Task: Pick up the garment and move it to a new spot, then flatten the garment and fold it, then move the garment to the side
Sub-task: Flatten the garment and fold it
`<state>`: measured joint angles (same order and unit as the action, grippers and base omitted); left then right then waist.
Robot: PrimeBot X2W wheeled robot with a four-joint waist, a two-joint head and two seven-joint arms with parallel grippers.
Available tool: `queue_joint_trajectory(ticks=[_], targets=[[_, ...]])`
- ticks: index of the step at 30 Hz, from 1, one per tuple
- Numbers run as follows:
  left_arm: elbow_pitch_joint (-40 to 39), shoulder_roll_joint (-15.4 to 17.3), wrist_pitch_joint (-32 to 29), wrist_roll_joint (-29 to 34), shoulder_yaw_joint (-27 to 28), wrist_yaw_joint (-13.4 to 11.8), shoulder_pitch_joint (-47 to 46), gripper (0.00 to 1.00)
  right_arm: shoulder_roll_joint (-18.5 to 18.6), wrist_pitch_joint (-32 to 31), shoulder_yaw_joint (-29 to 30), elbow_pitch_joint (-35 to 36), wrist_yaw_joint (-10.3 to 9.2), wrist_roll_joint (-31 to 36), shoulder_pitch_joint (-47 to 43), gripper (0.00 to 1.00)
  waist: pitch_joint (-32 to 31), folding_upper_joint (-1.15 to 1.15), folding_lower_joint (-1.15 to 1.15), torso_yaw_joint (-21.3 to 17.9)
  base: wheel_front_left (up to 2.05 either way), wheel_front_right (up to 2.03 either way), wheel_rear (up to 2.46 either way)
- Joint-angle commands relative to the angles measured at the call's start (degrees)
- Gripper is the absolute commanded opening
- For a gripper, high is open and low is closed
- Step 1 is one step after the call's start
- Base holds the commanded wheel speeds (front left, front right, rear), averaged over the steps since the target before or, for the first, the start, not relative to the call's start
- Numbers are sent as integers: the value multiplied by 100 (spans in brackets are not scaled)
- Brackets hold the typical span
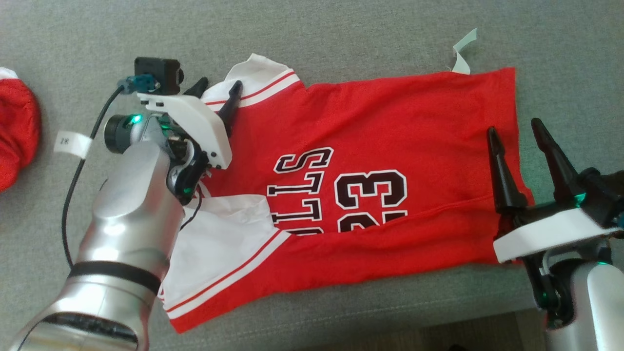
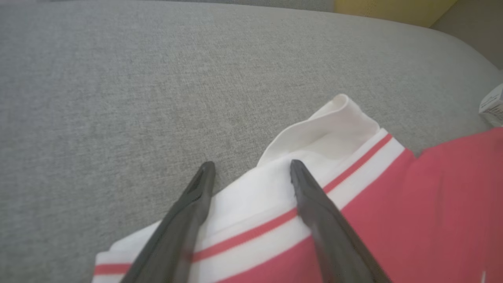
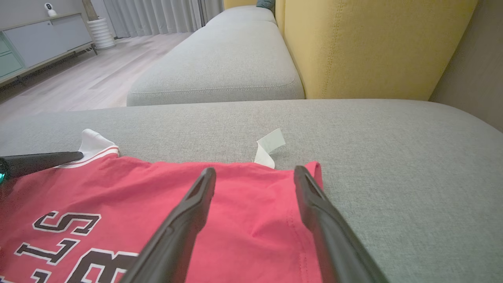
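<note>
Closest: left fingers (image 2: 302, 184) wide apart, empty, over white far-left sleeve (image 2: 334, 129) | right fingers (image 3: 200, 196) equally wide, empty, straddling right hem (image 3: 298, 236) | red jersey (image 1: 390, 126) spread on grey sofa seat (image 1: 341, 29) (near edge seemingly doubled over) | next: pinch sleeve and hem low, lift both together.

Grey sofa cushion (image 1: 341, 29) bearing a red-and-white jersey (image 1: 390, 122) spread across its centre, sleeves toward nine o'clock. A pale tag (image 1: 463, 51) lies at one o'clock, touching the hem. Another red cloth (image 1: 17, 131) lies at nine o'clock.
</note>
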<state>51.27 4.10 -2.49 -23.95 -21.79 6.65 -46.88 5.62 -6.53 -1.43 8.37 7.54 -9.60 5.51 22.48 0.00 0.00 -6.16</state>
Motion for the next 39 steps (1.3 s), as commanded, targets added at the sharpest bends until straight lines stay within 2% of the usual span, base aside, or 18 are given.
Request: queue_joint_trajectory(ticks=[1, 2, 3, 4, 9, 15, 23, 29, 34, 39], targets=[[63, 99, -56, -45, 59, 10, -129, 91, 24, 43, -112, 156, -5, -40, 99, 100, -7, 0, 0, -4, 0, 0, 0], [153, 88, -55, -51, 21, 20, -154, 61, 30, 33, -98, 144, -5, -45, 100, 100, -11, 0, 0, -6, 0, 0, 0], [228, 82, -41, -43, -29, 30, -180, 21, 43, 23, -83, 136, -5, -49, 101, 100, -18, 0, 0, -8, 0, 0, 0], [296, 75, -25, -36, -79, 39, -201, 0, 59, 10, -59, 126, -5, -46, 101, 100, -28, 0, 0, -8, 0, 0, 0], [547, 65, 151, 135, -390, 61, -305, 0, 129, -64, 82, 103, -5, -51, 110, 100, -75, 0, 0, 38, 0, 0, 0], [722, 30, 509, 175, -514, 58, -425, 0, 138, -111, 160, 88, -5, -59, 113, 100, -140, 0, 0, 90, 0, 0, 0], [628, 26, 1246, 227, -503, -125, -692, 0, 140, -99, 325, 30, -5, -83, 135, 100, -163, 0, 0, 154, 0, 0, 0], [432, 34, 1520, 259, -519, -202, -782, 0, 274, -132, 508, -150, -5, -124, 301, 100, -200, 0, 0, 205, 0, 0, 0], [284, 36, 1551, 262, -565, -221, -778, 0, 541, -346, 562, -556, -5, -232, 823, 100, -139, 0, 0, 213, 0, 0, 0], [160, 14, 1536, 249, -646, -216, -739, 0, 814, -682, 485, -1267, -5, -439, 1469, 100, -23, 0, 0, 313, 0, 0, 0]])
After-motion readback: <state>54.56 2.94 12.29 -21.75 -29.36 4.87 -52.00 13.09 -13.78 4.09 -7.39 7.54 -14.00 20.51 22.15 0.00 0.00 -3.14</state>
